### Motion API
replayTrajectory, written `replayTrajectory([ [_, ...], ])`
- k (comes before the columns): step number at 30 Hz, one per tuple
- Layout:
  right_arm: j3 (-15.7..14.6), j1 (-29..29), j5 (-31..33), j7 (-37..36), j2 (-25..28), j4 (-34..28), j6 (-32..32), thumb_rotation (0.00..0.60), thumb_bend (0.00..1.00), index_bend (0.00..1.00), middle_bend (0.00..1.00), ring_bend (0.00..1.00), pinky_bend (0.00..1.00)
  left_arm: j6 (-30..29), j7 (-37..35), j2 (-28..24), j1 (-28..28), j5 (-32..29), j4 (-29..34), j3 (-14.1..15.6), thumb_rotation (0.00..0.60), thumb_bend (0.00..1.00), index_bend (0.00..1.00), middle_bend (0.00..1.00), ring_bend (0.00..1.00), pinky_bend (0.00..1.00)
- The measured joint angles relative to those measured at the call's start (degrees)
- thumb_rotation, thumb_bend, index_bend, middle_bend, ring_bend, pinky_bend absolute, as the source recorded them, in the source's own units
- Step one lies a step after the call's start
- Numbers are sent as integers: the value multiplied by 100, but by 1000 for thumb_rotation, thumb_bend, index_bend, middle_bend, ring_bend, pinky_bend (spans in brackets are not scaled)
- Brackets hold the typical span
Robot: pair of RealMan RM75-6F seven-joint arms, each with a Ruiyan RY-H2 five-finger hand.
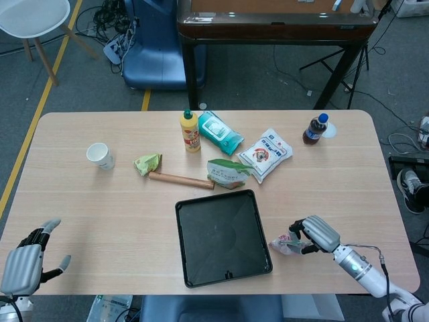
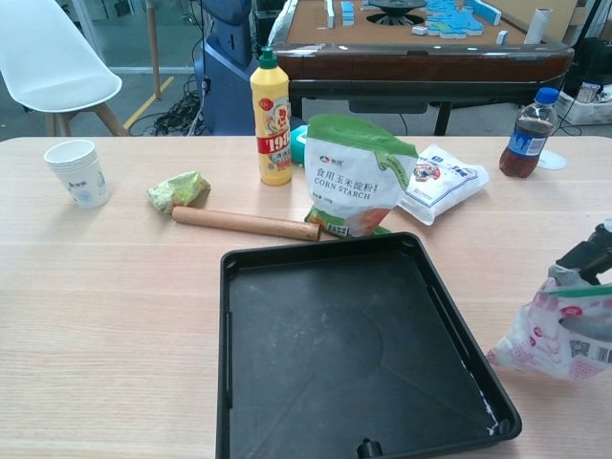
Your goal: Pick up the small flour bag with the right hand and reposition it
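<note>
The small flour bag (image 1: 284,245), white and pink with a green top, hangs just right of the black tray (image 1: 221,236). My right hand (image 1: 316,234) grips its top end, and the bag trails left toward the tray's right rim. In the chest view the small flour bag (image 2: 557,334) sits low at the right edge, tilted. There, only a dark part of the right hand (image 2: 585,257) shows above it. My left hand (image 1: 27,257) stays at the table's near left corner with its fingers apart, holding nothing.
Behind the tray stand a corn starch bag (image 2: 356,176), a rolling pin (image 2: 246,223), a yellow bottle (image 2: 271,106), a crumpled green wrapper (image 2: 179,189) and a paper cup (image 2: 78,172). A larger white bag (image 1: 266,154), wipes (image 1: 219,133) and a cola bottle (image 1: 315,129) lie further back.
</note>
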State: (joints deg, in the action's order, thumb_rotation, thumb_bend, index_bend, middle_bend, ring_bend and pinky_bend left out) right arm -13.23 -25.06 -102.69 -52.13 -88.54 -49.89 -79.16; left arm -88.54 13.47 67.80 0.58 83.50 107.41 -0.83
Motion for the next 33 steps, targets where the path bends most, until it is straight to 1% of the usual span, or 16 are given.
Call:
replayTrajectory([
  [2,4,51,13,24,-113,159,4,600,325,782,665,577,708,-6,-4,-9,-1,3,1,-6,600,237,147,176,198,274],
  [5,6,117,11,41,-232,319,-26,600,322,751,607,500,593,-23,-16,-20,7,6,4,-10,600,238,147,176,198,274],
  [9,4,186,-10,53,-306,425,-115,600,277,624,514,385,454,-16,-26,-21,17,-8,-1,1,600,237,147,176,198,274],
  [12,11,241,3,106,-336,466,-141,600,231,559,467,335,403,-7,-35,-22,16,-15,-5,1,600,238,147,176,198,274],
  [18,64,368,70,223,-357,495,-240,600,129,455,401,280,357,2,-43,-18,6,-10,-11,-9,600,237,147,176,198,274],
  [24,116,456,123,393,-346,490,-293,600,57,416,375,256,337,17,-41,-16,1,-24,-9,-9,600,237,147,176,198,274],
  [28,121,487,124,518,-343,462,-288,600,43,394,352,234,322,36,-42,-17,-6,-29,-11,-7,600,238,147,176,198,274],
  [33,151,524,160,750,-334,396,-240,600,10,342,311,188,276,50,-55,-18,-13,-40,-16,-11,600,238,147,177,198,274],
])
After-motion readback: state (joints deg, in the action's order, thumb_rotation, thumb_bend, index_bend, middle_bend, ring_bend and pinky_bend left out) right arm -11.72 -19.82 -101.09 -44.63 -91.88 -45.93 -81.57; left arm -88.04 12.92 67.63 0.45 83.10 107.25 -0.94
